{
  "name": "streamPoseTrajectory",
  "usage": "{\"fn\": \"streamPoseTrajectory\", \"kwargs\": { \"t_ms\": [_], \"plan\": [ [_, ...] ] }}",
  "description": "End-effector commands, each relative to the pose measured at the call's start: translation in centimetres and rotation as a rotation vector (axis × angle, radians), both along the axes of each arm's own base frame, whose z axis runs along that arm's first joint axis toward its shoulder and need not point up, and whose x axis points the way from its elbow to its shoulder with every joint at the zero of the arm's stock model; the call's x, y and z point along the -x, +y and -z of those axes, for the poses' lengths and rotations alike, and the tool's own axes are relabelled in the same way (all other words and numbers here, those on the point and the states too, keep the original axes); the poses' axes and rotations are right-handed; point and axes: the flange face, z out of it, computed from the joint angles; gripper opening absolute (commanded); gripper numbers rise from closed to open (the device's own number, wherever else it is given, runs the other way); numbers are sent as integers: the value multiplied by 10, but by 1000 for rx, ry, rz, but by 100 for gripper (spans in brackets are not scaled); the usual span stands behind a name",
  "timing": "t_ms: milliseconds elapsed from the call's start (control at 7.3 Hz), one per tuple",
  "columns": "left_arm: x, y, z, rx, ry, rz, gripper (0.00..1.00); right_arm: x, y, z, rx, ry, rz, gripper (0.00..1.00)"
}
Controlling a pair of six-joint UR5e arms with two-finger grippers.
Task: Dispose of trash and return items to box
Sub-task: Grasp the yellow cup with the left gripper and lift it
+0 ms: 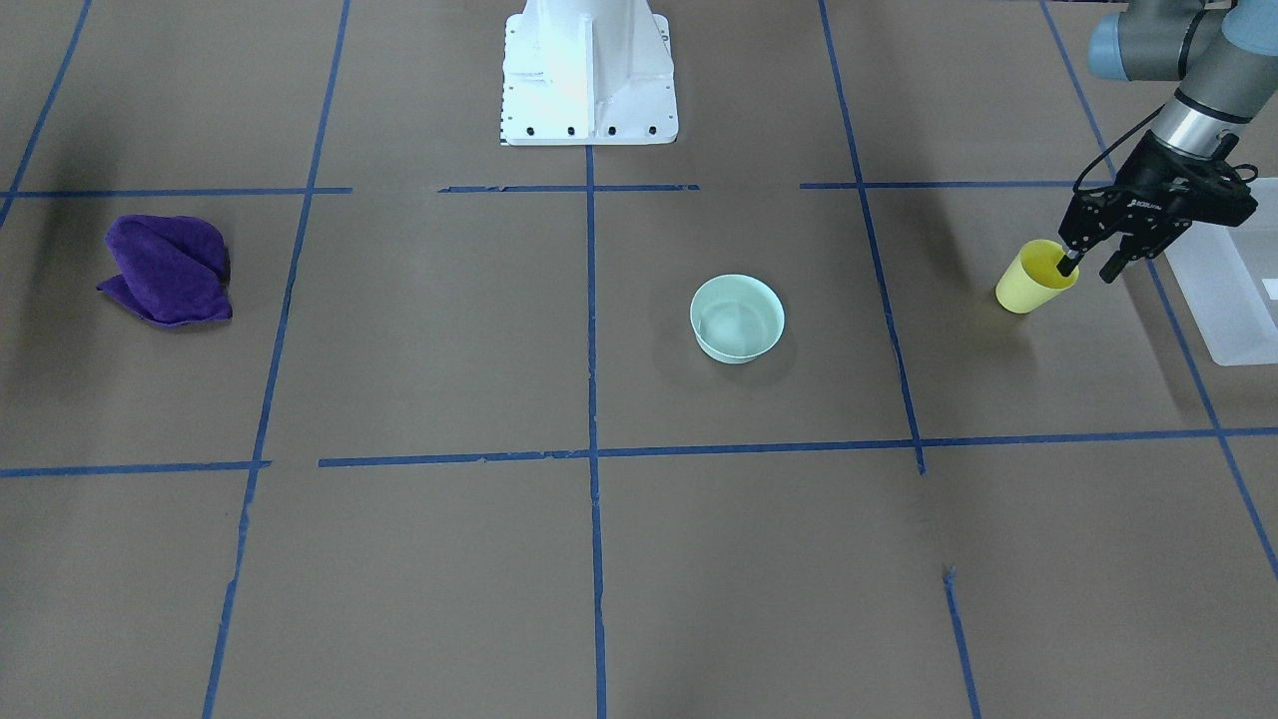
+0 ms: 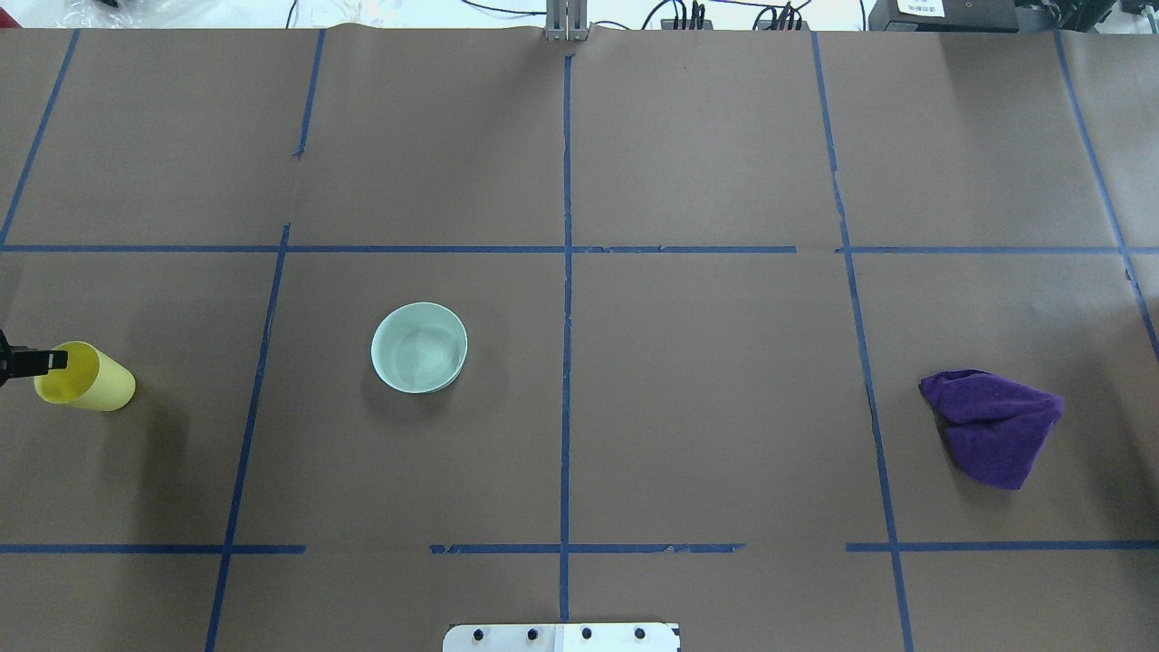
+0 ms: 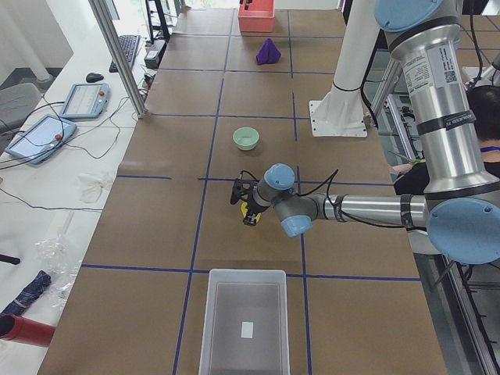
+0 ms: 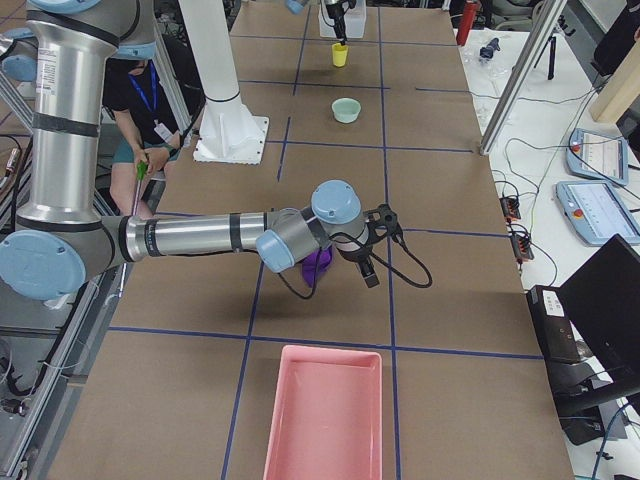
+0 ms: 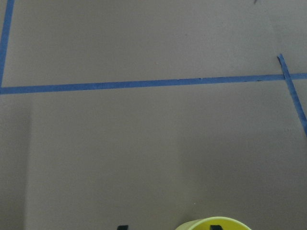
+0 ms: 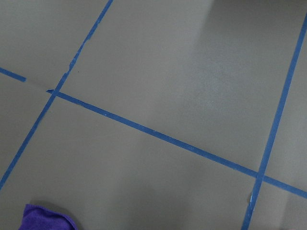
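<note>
The yellow cup (image 1: 1036,277) stands upright on the brown paper, close to the frosted box (image 1: 1223,290). It also shows in the overhead view (image 2: 86,378). My left gripper (image 1: 1088,268) is open over the cup's rim, with one fingertip inside the cup and the other outside. The left wrist view shows the cup's rim (image 5: 213,223) at the bottom edge. The mint-green bowl (image 1: 737,318) sits upright near the table's middle. My right gripper (image 4: 370,265) hovers by the purple cloth (image 4: 316,262); it is open.
The purple cloth (image 2: 994,421) lies crumpled on the robot's right side. A pink bin (image 4: 323,415) stands at that end of the table. The white robot base (image 1: 589,75) is at the table's rear edge. Blue tape lines grid the paper.
</note>
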Motion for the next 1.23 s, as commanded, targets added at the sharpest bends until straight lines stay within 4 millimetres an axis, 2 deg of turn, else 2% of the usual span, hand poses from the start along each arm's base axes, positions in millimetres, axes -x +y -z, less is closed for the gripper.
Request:
{"fn": "streamPoseTrajectory", "kwargs": {
  "t_ms": [0,274,411,548,822,959,1096],
  "plan": [
    [-9,5,-5,0,-10,-28,0,-1,1,-1,2,2,-1,100],
    [-4,4,6,-64,0,-56,0,-1,2,-2,3,0,0,100],
    [-4,8,13,-117,4,-137,0,-1,2,-3,5,1,0,100],
    [14,5,15,-154,43,-233,0,0,2,-3,6,1,1,100],
    [102,-11,11,-248,51,-302,0,0,3,-3,-6,-3,1,100],
    [138,-16,3,-297,10,-319,0,0,3,-3,-6,-3,1,100],
    [165,-19,-6,-323,-42,-315,0,0,3,-3,-6,-3,1,100]
  ]
}}
